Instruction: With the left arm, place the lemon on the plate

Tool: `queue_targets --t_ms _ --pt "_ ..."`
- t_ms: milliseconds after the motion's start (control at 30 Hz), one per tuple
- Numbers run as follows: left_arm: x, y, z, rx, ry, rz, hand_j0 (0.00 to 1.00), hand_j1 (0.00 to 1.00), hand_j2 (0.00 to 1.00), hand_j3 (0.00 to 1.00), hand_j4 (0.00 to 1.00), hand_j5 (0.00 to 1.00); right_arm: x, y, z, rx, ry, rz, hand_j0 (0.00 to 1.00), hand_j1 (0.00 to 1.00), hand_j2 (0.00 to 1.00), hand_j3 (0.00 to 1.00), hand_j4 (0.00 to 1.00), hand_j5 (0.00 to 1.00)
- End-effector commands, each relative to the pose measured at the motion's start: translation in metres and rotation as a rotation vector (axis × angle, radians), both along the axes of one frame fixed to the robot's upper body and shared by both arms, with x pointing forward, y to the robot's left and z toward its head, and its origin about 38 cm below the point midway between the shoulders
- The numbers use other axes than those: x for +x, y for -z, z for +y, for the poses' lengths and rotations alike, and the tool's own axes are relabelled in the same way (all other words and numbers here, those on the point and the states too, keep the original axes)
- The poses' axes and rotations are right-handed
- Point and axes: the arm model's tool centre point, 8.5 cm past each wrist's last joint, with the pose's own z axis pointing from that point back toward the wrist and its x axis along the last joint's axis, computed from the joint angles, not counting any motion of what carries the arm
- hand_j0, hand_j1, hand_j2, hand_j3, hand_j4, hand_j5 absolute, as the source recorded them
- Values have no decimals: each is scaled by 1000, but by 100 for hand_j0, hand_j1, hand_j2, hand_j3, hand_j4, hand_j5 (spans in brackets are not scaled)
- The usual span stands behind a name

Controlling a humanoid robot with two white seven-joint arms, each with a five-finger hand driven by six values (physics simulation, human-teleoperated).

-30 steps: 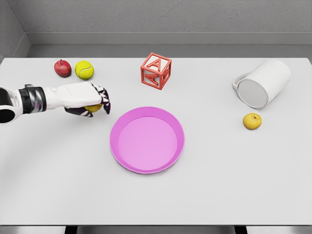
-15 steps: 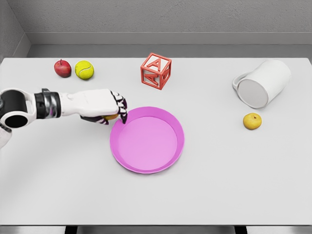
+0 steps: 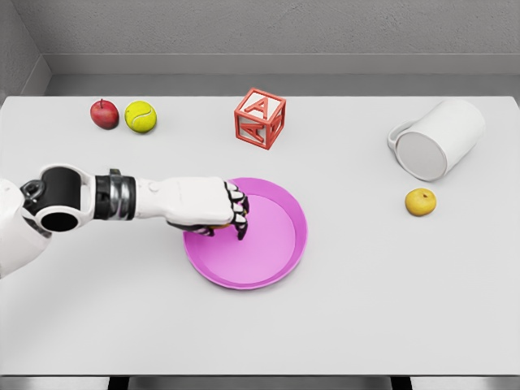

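The left robot hand [image 3: 213,213] reaches in from the left edge, its white forearm stretched across the pale bench [image 3: 97,309], and sits over the left part of the pink plate [image 3: 268,248]. Its fingers [image 3: 239,218] are curled downward and closed around the lemon [image 3: 219,225], of which only a thin yellowish sliver shows beneath the palm; the fruit is so covered that whether it already touches the plate's surface cannot be told. The dark fingertips point down toward the inside of the plate, near its middle. The plate lies flat near the middle of the bench. Behind it, apart from it, stands a red-framed letter block [image 3: 260,119] with a red "A" on its white faces, turned corner-on to the camera. At the far left back corner a red apple [image 3: 104,114] and a yellow-green tennis ball [image 3: 140,116] sit just beside each other, well apart from the hand. On the right side a white mug [image 3: 436,139] lies tipped on its side, its base facing the camera and its handle to the left. Near it, closer to the front, rests a small yellow-orange fruit [image 3: 420,201], apart from both mug and plate. The right arm does not appear in the head view.
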Motion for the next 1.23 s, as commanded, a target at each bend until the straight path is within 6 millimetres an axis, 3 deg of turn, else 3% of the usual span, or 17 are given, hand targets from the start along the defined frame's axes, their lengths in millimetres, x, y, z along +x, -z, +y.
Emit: queue_targets --t_ms 0,167,200,233,400,500,533,667,733,833,933,1200 --pt "-7 0 -12 -11 36 6 52 52 52 52 52 52 0 0 0 0 0 0 100 100 100 100 100 100" --pt "-11 1 -25 -16 70 8 53 53 53 53 53 53 0 0 0 0 0 0 100 100 100 100 100 100" --pt "-11 1 -26 -21 70 10 63 63 63 63 63 63 0 0 0 0 0 0 100 100 100 100 100 100" --pt "-11 1 -26 -26 70 11 100 100 100 100 100 100 0 0 0 0 0 0 100 100 100 100 100 100" --pt "-8 -1 -24 -22 60 6 100 100 100 100 100 100 0 0 0 0 0 0 100 100 100 100 100 100" --pt "-2 -11 -20 -25 50 -18 100 100 100 100 100 100 0 0 0 0 0 0 100 100 100 100 100 100" --pt "4 -23 -17 -27 42 -46 100 100 100 100 100 100 0 0 0 0 0 0 100 100 100 100 100 100" --pt "23 -66 41 -49 -95 -122 100 100 100 100 100 100 0 0 0 0 0 0 100 100 100 100 100 100" --pt "39 -78 89 -34 -230 -144 100 100 100 100 100 100 0 0 0 0 0 0 100 100 100 100 100 100" --pt "62 -49 157 -39 -460 -54 100 100 100 100 100 100 0 0 0 0 0 0 100 100 100 100 100 100" --pt "68 -12 225 -69 -687 50 100 100 100 100 100 100 0 0 0 0 0 0 100 100 100 100 100 100" --pt "66 -8 235 -97 -725 61 100 100 100 100 100 100 0 0 0 0 0 0 100 100 100 100 100 100"
